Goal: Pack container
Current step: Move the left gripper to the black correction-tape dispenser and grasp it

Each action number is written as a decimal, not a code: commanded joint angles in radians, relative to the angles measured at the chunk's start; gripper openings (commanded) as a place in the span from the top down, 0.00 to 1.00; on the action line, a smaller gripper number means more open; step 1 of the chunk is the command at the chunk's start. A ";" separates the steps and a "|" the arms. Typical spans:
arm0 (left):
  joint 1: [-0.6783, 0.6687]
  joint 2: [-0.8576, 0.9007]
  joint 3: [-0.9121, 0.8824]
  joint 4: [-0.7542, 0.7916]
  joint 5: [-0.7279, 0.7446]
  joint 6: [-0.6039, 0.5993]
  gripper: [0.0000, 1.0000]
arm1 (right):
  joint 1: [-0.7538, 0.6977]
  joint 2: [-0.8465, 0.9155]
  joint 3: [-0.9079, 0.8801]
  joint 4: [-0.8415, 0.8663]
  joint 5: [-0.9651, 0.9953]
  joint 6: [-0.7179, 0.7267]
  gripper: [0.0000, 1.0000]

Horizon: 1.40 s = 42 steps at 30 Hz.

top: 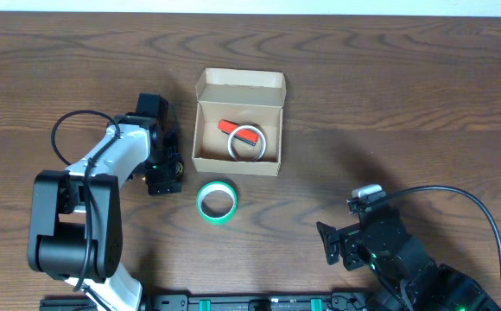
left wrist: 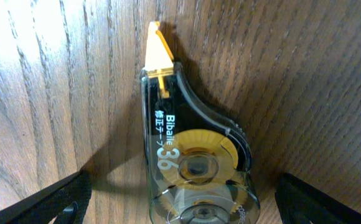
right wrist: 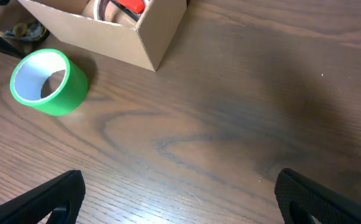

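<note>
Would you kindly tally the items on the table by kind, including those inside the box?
Tape rolls: 2 (green tape roll, pale tape roll)
Correction tape dispenser: 1
Red object: 1
Cardboard box: 1
Total: 5

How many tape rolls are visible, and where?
2. The green roll lies on the table beside the cardboard box; the pale roll lies inside the box. Others may be hidden.

The correction tape dispenser [left wrist: 187,143] runs off the bottom edge of the left wrist view. At the upper left of the right wrist view, the top edge crops the container [right wrist: 106,37].
</note>
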 commanded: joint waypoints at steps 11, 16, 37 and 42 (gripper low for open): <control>-0.010 0.042 -0.004 0.000 0.018 -0.001 0.36 | 0.006 -0.005 0.000 -0.002 0.006 0.008 0.01; -0.008 0.042 -0.004 0.000 0.014 -0.001 0.45 | 0.006 -0.005 0.000 -0.002 0.006 0.008 0.01; -0.008 -0.016 -0.004 0.000 -0.023 -0.001 0.58 | 0.006 -0.005 0.000 -0.002 0.006 0.008 0.01; -0.008 -0.055 -0.004 0.000 -0.047 -0.001 0.57 | 0.006 -0.005 0.000 -0.002 0.006 0.008 0.01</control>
